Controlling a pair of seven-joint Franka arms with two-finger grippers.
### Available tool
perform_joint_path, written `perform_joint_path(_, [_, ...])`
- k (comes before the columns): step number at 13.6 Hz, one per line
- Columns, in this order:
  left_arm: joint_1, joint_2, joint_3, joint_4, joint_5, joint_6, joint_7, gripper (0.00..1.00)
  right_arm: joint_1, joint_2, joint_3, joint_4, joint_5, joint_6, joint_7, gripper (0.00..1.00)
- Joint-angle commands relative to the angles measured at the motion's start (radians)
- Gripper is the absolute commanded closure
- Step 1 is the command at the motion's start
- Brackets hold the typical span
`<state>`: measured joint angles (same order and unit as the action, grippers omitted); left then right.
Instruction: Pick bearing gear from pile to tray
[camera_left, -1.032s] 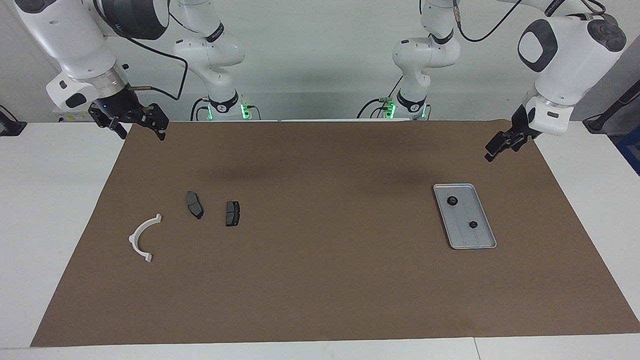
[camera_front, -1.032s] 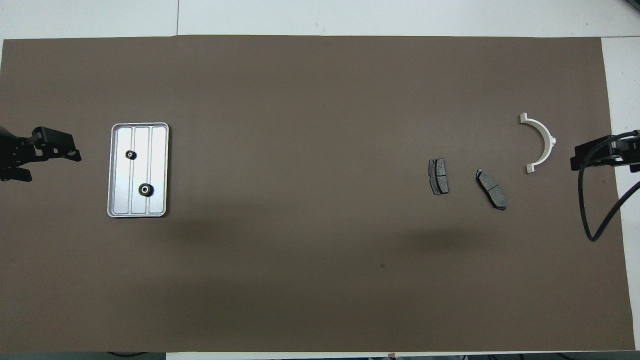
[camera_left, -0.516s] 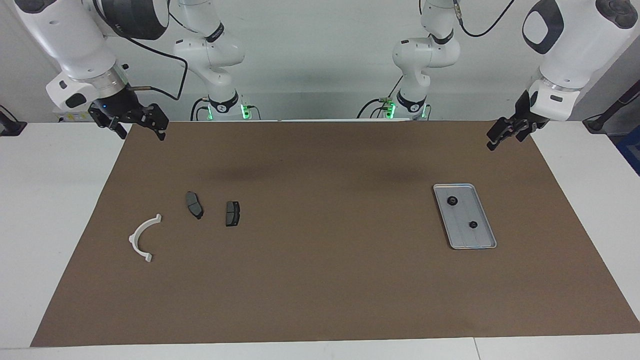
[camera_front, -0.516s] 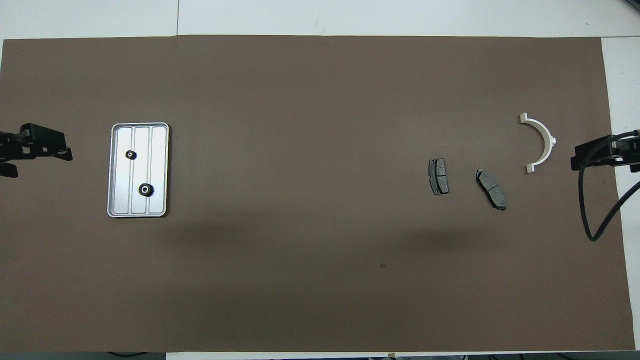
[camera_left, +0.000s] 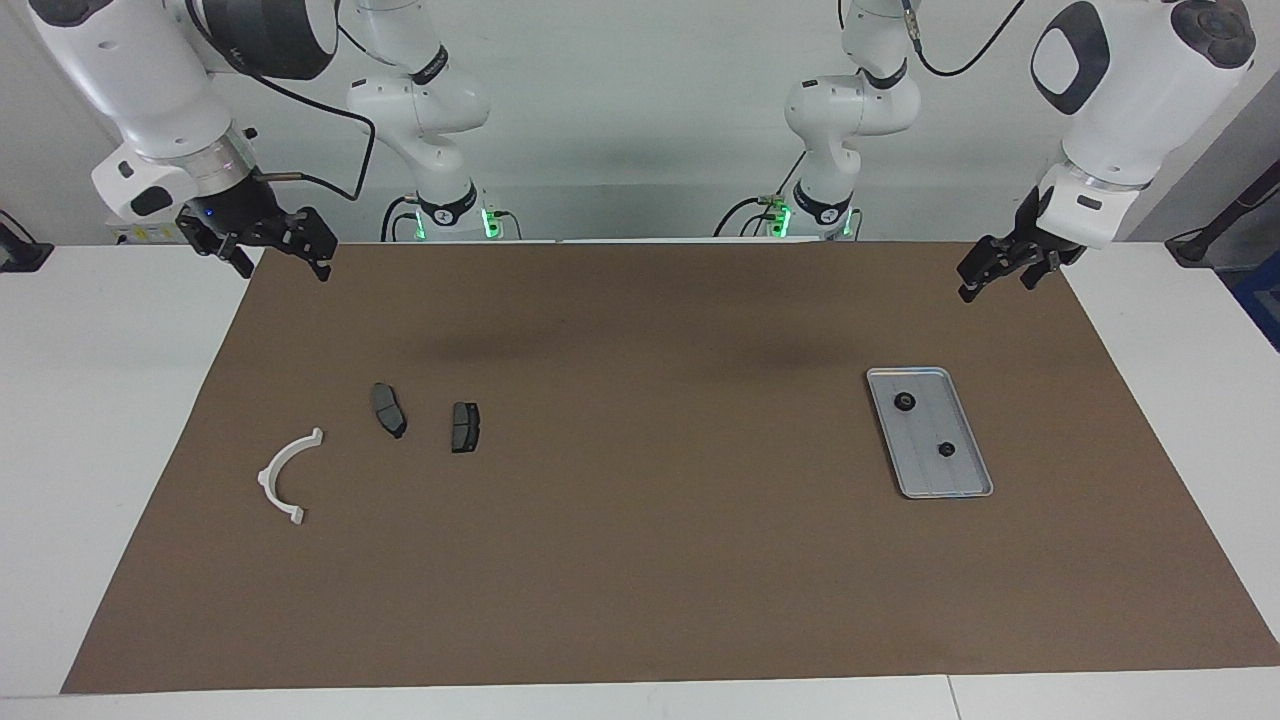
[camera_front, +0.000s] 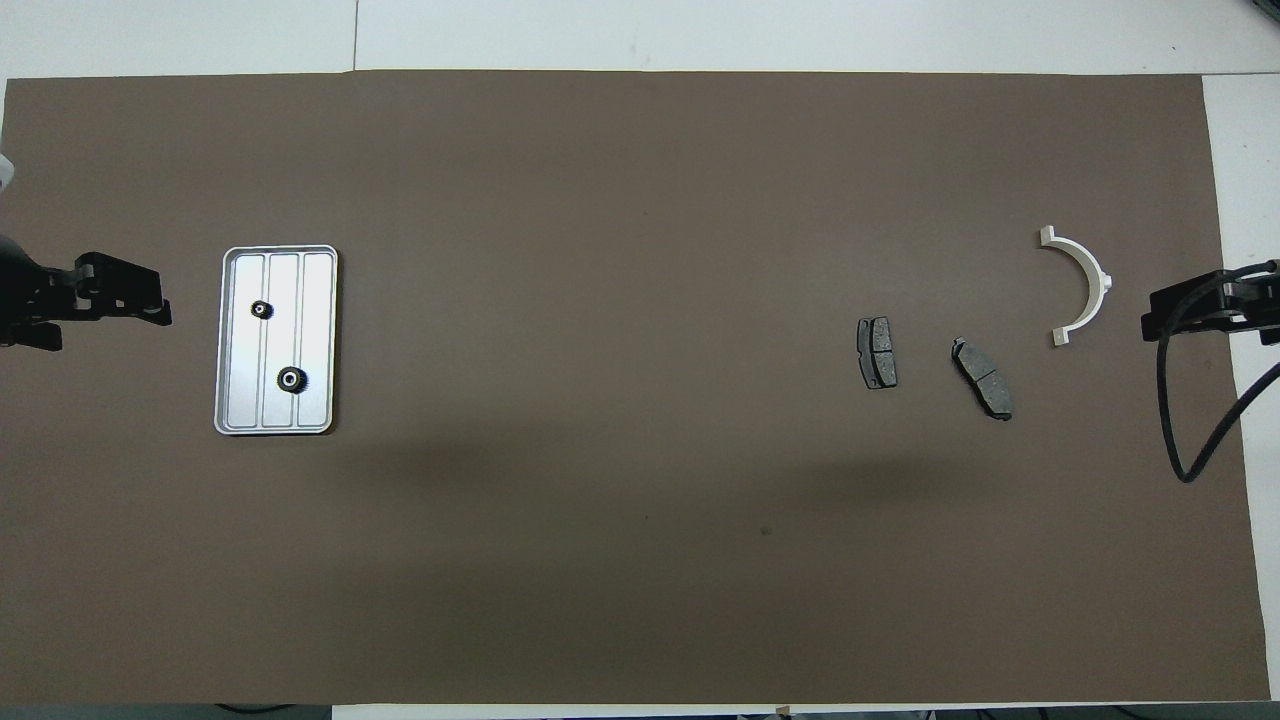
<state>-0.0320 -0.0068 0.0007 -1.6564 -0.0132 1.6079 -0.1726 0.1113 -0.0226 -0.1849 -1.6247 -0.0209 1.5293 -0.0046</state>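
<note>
Both grippers, left (camera_left: 990, 272) and right (camera_left: 268, 245), hung released and empty; we saw two gears (camera_left: 905, 403) below the left gripper in the tray (camera_left: 965, 488), none left among the pile (camera_left: 390, 410).

In the overhead view the left tool (camera_front: 150, 305) and the right tool (camera_front: 1165, 318) are cut off by the picture's side edges, so only their dark tips show, and the arms carrying them are out of frame. The two black round pieces (camera_left: 904, 402) in the tray (camera_left: 975, 470) each show a light ring around the bore. The surface (camera_left: 120, 400) runs past the edges in both views.
</note>
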Motion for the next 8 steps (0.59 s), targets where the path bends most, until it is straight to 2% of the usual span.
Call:
perform_joint_path(1, [0.001,0.004,-0.004,0.009,0.013,-0.020,0.013,0.00,-0.007,-0.010,-0.002,0.000,0.007,-0.014,-0.031,0.00])
perform_joint_path(8, [0.011,0.001,-0.004,-0.003,0.012,-0.005,0.013,0.00,-0.007,-0.010,-0.002,0.000,0.007,-0.014,-0.031,0.00])
